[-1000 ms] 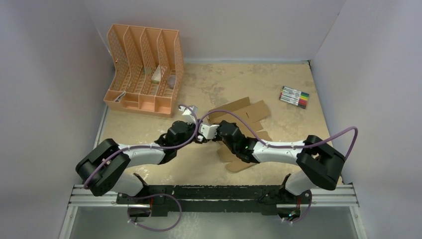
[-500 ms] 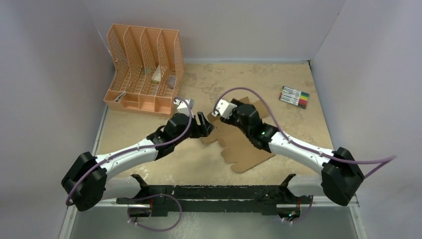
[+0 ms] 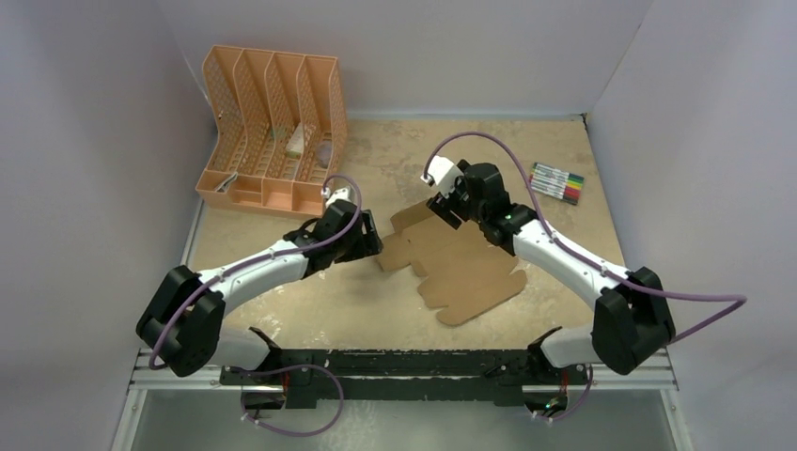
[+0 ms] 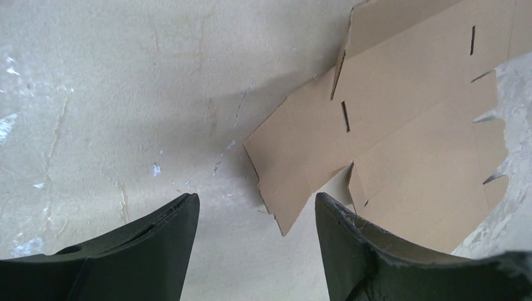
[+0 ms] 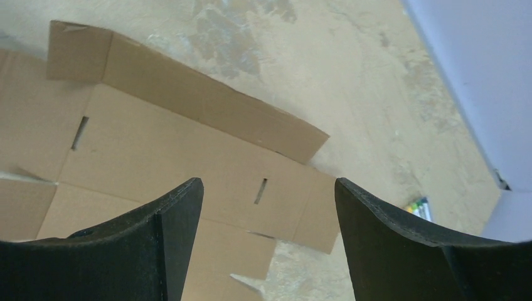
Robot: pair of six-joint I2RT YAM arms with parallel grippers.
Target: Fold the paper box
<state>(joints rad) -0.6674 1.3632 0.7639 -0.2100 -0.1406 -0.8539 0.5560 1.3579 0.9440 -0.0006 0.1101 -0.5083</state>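
The paper box point(image 3: 461, 268) is found lying flat and unfolded near the middle of the desk point(image 3: 376, 315), held by nothing. Both the left gripper point(image 3: 372, 244), at its left edge, and the right gripper point(image 3: 443, 210), at its far edge, are spread apart and empty. If pushed unpinned, the light sheet could be slid rather than creased.

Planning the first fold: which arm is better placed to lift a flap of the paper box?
Probably right: the right gripper hangs open over the far flap of the paper box; the left gripper is mostly over table.
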